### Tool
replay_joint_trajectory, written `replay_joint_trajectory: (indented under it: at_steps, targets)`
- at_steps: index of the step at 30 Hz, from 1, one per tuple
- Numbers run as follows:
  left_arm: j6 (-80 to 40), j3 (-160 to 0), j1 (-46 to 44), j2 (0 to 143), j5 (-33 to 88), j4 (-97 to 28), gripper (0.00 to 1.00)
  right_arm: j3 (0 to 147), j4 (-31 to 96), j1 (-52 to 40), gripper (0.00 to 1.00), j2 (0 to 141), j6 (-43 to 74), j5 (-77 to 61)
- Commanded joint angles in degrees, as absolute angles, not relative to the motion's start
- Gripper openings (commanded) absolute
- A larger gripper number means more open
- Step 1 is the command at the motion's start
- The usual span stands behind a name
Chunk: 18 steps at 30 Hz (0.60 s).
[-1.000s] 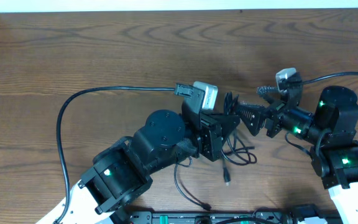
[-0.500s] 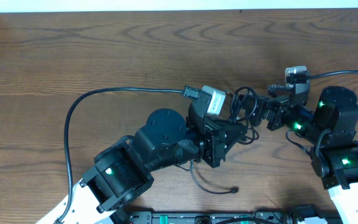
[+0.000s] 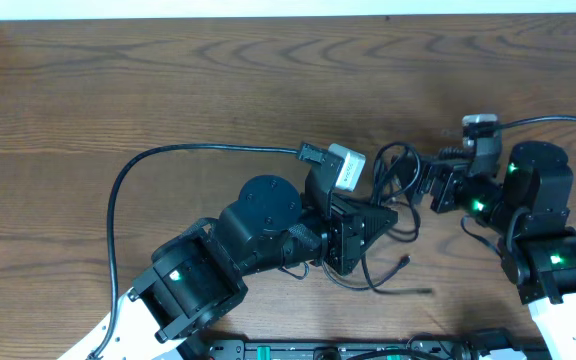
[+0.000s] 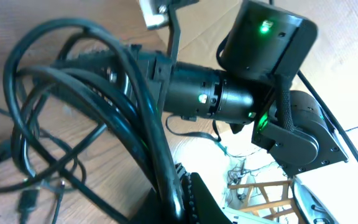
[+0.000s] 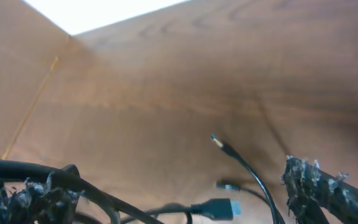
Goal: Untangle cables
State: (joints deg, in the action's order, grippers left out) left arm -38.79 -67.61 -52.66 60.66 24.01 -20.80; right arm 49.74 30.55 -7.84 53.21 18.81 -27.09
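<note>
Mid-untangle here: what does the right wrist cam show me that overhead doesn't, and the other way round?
Only the right wrist view: plug ends close up, a bluish plug and a smaller plug, seen between the widely parted fingers of the open right claw. Only overhead: both arms, the left claw at the bundle, and loose tails trailing toward the front edge. Both: the cables and the wooden table.
</note>
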Motion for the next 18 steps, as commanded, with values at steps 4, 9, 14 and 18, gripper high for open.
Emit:
replay_joint_trajectory:
  at_steps: [4,9,14,18]
  targets:
    - [-38.2,-68.5,-52.7,59.7,19.9,-20.5,0.07,49.8,33.2,-7.9,0.99,53.1,9.8,-41.9]
    - [-38.2,-68.5,-52.7,59.7,15.6,-20.5,0.07,49.8,30.7,-7.9,0.99,53.1,9.1,-51.0]
    - [-38.2,-68.5,-52.7,59.7,15.6,-20.5,0.07,49.8,25.6,-7.9,0.99,53.1,10.4,-53.3]
    - [-38.3,-68.5,-52.7,59.7,16.0,-20.6,0.07,49.8,20.0,-7.9,0.99,53.1,14.0,-53.6]
